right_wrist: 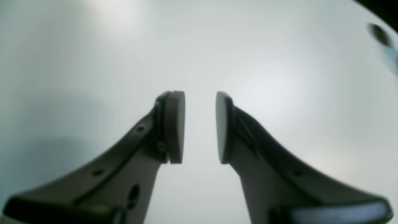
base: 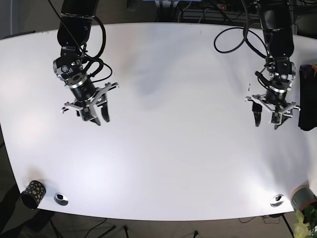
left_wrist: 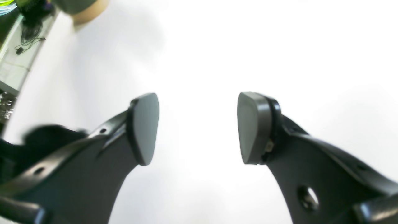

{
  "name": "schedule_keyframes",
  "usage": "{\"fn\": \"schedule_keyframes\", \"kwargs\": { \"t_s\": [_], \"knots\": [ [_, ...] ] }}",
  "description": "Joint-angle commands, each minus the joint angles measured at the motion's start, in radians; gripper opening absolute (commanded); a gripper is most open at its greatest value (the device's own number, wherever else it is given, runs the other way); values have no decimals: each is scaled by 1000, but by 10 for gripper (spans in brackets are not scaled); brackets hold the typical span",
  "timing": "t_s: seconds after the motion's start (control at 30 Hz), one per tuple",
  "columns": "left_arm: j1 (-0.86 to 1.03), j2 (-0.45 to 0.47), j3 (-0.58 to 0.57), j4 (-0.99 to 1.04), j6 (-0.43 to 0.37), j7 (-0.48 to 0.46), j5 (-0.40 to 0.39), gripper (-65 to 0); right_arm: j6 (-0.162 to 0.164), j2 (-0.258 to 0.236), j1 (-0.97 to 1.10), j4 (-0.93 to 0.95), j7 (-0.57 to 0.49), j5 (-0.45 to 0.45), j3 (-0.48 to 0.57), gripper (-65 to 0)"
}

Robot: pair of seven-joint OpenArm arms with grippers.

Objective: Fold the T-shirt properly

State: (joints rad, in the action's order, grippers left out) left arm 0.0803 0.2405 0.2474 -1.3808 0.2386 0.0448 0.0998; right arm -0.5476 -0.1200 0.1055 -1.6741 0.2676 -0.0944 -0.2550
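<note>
T-shirt: dark folded cloth at tabletop edge, just outboard of left gripper; seen in base and left wrist views. Left gripper tilted, jaws wide apart, empty. Right gripper tilted, jaws narrowly parted, empty. No legible writing.

Left pincer spread wide over the white bench, grey pads facing each other with nothing between. Beyond the pincer, at the bench's far left corner, a blurred tan-rimmed grey cylinder. Past that bench edge, black cables on a pale floor.
</note>
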Motion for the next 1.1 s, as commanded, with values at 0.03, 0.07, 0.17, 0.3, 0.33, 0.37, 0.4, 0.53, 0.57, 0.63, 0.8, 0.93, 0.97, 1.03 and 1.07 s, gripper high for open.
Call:
{"fn": "schedule_keyframes", "kwargs": {
  "t_s": [0.03, 0.07, 0.17, 0.3, 0.33, 0.37, 0.4, 0.53, 0.57, 0.63, 0.8, 0.93, 0.97, 1.03, 1.07],
  "knots": [
    [25, -36, 8, -102, -26, -36, 7, -283, 41, -14, 0, 10, -103, -15, -4, -491],
    [49, -66, 8, -133, -26, -36, 8, -283, 65, -19, 13, 24, -136, -23, -4, -491],
    [102, -120, 8, -191, -26, -36, 8, -283, 111, -56, 38, 48, -218, -24, 1, -491],
    [164, -186, 2, -242, -38, -36, 10, -283, 162, -83, 79, 87, -302, -20, 3, -491],
    [180, -197, -6, -250, -38, -36, 10, -283, 165, -83, 82, 93, -319, -20, 3, -491],
    [201, -208, -13, -251, -38, -36, 10, -283, 165, -82, 92, 98, -339, -20, 3, -491],
    [220, -218, -23, -256, -38, -36, 10, -283, 166, -83, 107, 98, -351, -18, 3, -491],
    [312, -257, -67, -308, -38, -36, 10, -285, 165, -86, 185, 91, -400, -15, 1, -491],
    [344, -272, -84, -329, -38, -36, 10, -285, 162, -86, 205, 91, -406, -3, 0, -491],
    [413, -297, -121, -381, -38, -33, 10, -285, 160, -86, 254, 79, -406, 58, 0, -491],
    [574, -316, -198, -469, -38, -32, 10, -285, 160, -123, 400, 12, -385, 200, 4, -491],
    [669, -321, -205, -487, -38, -32, 10, -285, 160, -129, 501, -19, -387, 261, 3, -491],
    [688, -321, -204, -487, -38, -32, 8, -285, 160, -129, 518, -22, -387, 270, 3, -491],
    [740, -321, -194, -487, -38, -32, 5, -285, 160, -129, 570, -33, -388, 290, -4, -491],
    [760, -321, -193, -487, -38, -32, 5, -285, 160, -129, 592, -37, -387, 295, -4, -491]
  ]
}}
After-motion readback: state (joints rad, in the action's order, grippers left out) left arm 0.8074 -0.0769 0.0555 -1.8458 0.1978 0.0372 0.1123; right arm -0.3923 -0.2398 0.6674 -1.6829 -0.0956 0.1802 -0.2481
